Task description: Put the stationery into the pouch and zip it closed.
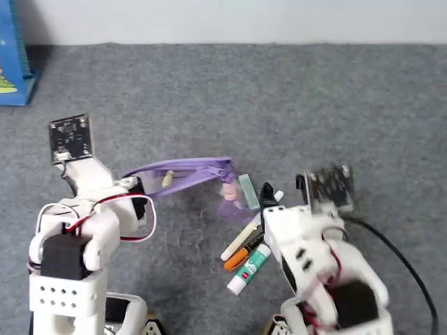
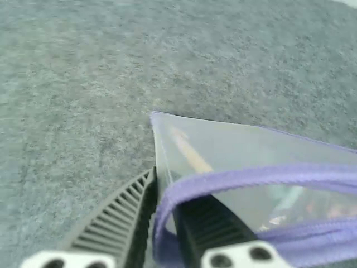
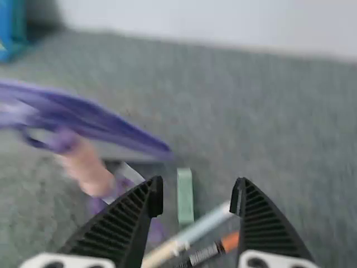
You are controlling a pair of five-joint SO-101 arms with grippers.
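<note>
Left fingers [image 2: 120, 223] were pinched on my pouch [image 2: 240, 162] rim, middle of the table [image 1: 279, 91]. My right gripper [image 3: 195, 192] was part open above the pens [image 1: 241, 255] nearer the front edge. Pouch looked light and floppy, so I'd hold the rim. Pens stiff, may roll: grab mid-barrel.

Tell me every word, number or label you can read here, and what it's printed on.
Nothing here can be read as text.
The white tube has a green-banded label, but its print is too small to read.
The blue box at the table's far corner has a coloured picture, and any words are blurred.
The circuit board on an arm has markings too small to read.
The pouch has no print that I can see.
</note>
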